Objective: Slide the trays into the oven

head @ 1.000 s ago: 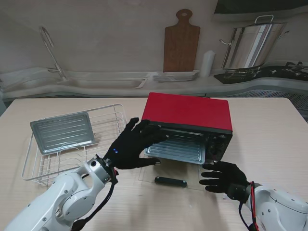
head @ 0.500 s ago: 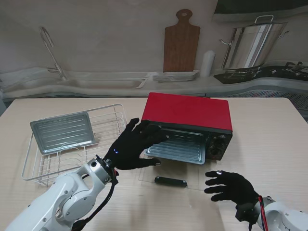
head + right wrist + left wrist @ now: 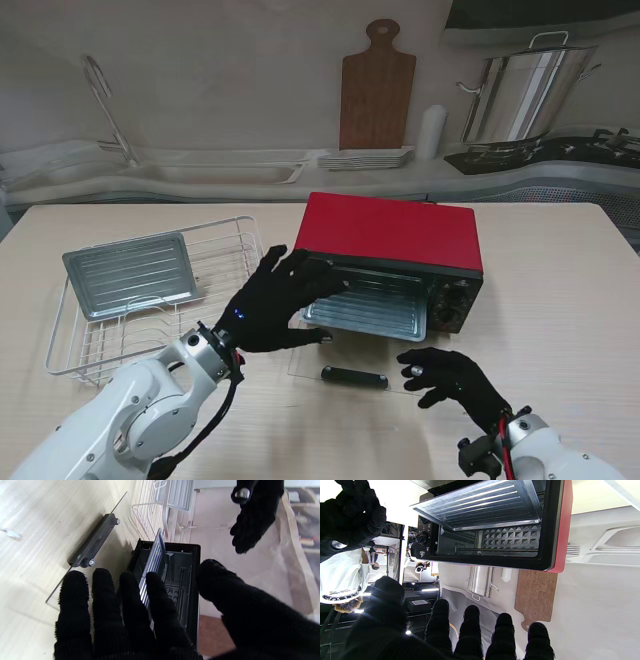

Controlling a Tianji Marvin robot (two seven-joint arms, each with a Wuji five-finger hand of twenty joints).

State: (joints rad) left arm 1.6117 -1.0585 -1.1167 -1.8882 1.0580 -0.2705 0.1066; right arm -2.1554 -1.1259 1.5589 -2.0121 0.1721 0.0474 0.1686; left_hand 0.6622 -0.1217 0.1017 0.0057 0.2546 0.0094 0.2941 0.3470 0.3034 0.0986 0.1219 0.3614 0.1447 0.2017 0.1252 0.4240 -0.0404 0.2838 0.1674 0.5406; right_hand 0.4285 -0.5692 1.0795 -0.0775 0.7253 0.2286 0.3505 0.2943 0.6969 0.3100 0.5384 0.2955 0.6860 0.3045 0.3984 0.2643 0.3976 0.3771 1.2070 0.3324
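The red oven (image 3: 390, 235) stands mid-table with its glass door (image 3: 310, 368) folded flat toward me, black handle (image 3: 353, 376) on it. A ribbed metal tray (image 3: 365, 310) sits part-way in the opening (image 3: 480, 507). My left hand (image 3: 275, 300) is open, its spread fingers (image 3: 470, 630) hovering above and in front of the tray's left part, touching nothing. My right hand (image 3: 450, 375) hovers open over the door's right corner, fingers (image 3: 125, 610) apart and pointing toward the oven mouth (image 3: 180, 580). A second tray (image 3: 130, 272) lies in the white wire rack (image 3: 215, 240) on the left.
Behind the table runs a counter with a sink faucet (image 3: 105, 100), a wooden cutting board (image 3: 377, 90), stacked plates (image 3: 365, 158) and a steel pot (image 3: 520, 95). The oven's knobs (image 3: 452, 305) are on its right front.
My right hand first drew back toward me, then swung left to the door's right corner. The left hand and the tray have stayed where they were.
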